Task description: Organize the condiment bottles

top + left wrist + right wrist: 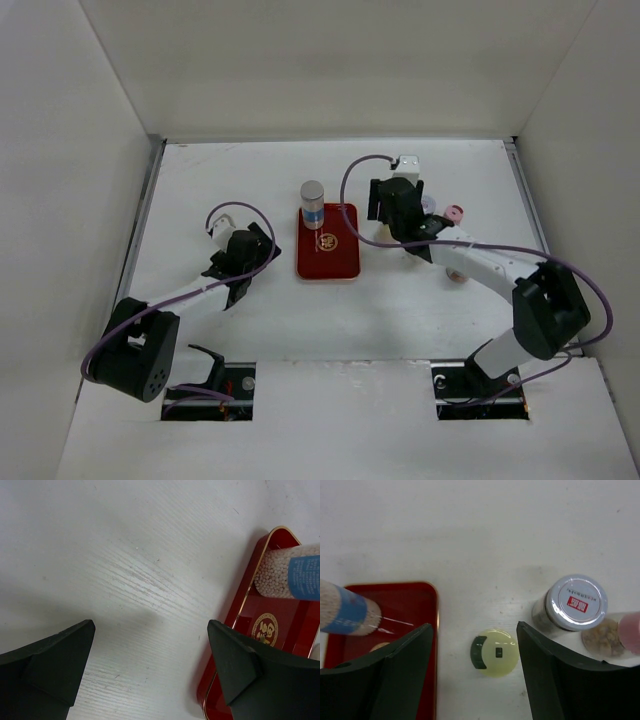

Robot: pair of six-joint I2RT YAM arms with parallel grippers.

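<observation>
A grey-capped bottle with a blue label [313, 203] stands at the far end of the red tray [335, 262]; it also shows in the left wrist view [295, 572] and the right wrist view [345, 614]. My right gripper [475, 626] is open, above a pale yellow cap [495, 652] that stands on the table between its fingers, just right of the tray [405, 600]. A bluish-grey capped jar with a red label [575, 601] and a pink-capped jar [630, 630] stand to its right. My left gripper [151, 627] is open and empty over bare table, left of the tray [250, 630].
White walls close the table on the left, far and right sides. In the top view my right gripper [398, 205] hides most of the bottles beneath it; the pink cap [455, 213] shows beside it. My left gripper [240, 262] hangs left of the tray.
</observation>
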